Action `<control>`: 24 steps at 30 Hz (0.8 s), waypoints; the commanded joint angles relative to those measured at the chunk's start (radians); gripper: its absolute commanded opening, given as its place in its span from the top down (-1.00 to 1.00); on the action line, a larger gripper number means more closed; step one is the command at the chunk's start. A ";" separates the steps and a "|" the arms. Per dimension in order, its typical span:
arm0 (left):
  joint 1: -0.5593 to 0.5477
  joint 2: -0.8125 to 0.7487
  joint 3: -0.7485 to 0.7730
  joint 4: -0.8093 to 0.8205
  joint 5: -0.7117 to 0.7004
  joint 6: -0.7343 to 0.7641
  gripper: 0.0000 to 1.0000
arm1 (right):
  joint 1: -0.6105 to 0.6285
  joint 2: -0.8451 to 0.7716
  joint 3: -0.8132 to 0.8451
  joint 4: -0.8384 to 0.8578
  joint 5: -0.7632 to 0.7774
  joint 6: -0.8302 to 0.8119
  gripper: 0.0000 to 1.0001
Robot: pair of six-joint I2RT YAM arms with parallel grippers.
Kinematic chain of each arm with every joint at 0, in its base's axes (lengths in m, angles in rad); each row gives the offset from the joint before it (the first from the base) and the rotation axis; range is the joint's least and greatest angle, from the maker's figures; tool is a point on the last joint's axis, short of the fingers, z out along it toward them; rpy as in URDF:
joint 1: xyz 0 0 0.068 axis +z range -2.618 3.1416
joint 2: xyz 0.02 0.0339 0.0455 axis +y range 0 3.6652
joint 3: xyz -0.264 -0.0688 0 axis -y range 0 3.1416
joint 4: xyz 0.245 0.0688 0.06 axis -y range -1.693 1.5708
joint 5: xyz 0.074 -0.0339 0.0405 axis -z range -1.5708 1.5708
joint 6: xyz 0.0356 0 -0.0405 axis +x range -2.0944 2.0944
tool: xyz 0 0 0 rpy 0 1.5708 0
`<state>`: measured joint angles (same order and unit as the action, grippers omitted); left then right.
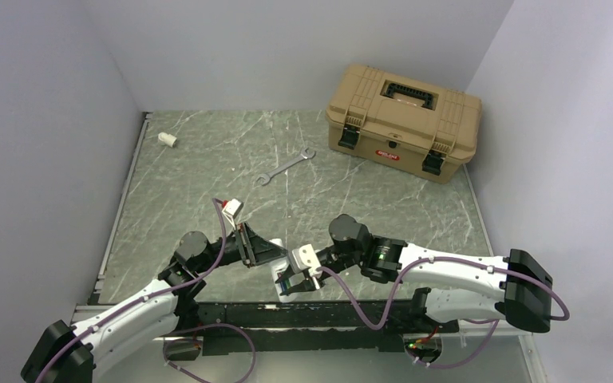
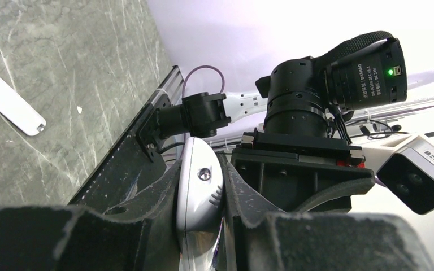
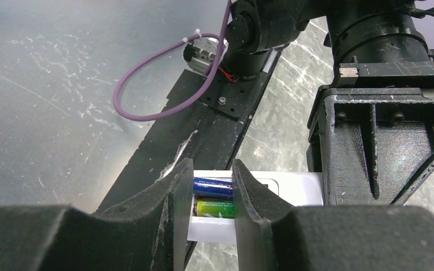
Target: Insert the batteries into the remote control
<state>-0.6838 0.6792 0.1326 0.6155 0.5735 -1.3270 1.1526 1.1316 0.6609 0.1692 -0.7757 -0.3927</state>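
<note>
While left end effector (image 2: 200, 170) clamps remote control (image 2: 199, 203), right end effector (image 3: 212, 169), narrowly parted, straddles batteries (image 3: 213, 208).

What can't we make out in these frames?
- Right wrist: ends of the batteries are hidden behind the fingers of the right gripper; seating unclear.
- Left wrist: most of the remote is hidden inside the left gripper; its recess is not shown.
- Top: remote and batteries are too small and covered by both grippers.

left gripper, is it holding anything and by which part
The left gripper is shut on the remote control, clamping its front and back faces, with one rounded end poking out past the fingertips.
</note>
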 commanded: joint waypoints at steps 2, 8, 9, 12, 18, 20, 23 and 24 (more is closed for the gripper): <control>-0.011 -0.008 0.022 0.137 0.035 -0.065 1.00 | -0.012 0.033 -0.015 0.002 0.124 -0.032 0.35; -0.011 -0.001 0.022 0.153 0.039 -0.073 1.00 | -0.012 0.029 -0.024 -0.009 0.153 -0.046 0.37; -0.010 0.002 0.022 0.159 0.041 -0.076 1.00 | -0.012 0.028 -0.024 -0.010 0.157 -0.048 0.37; -0.011 0.008 0.022 0.182 0.044 -0.089 1.00 | -0.013 0.026 -0.026 -0.016 0.168 -0.050 0.37; -0.011 0.001 0.038 0.191 0.058 -0.103 1.00 | -0.011 0.020 -0.035 -0.009 0.174 -0.047 0.38; -0.011 -0.010 0.046 0.174 0.060 -0.101 1.00 | -0.011 0.019 -0.036 -0.008 0.175 -0.046 0.38; -0.011 -0.024 0.048 0.163 0.060 -0.105 1.00 | -0.011 0.016 -0.039 -0.005 0.180 -0.050 0.38; -0.011 -0.027 0.048 0.163 0.061 -0.108 1.00 | -0.012 0.014 -0.039 -0.006 0.183 -0.052 0.38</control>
<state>-0.6807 0.6960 0.1272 0.6228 0.5602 -1.3247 1.1564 1.1339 0.6460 0.1810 -0.7376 -0.3946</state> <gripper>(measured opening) 0.302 0.319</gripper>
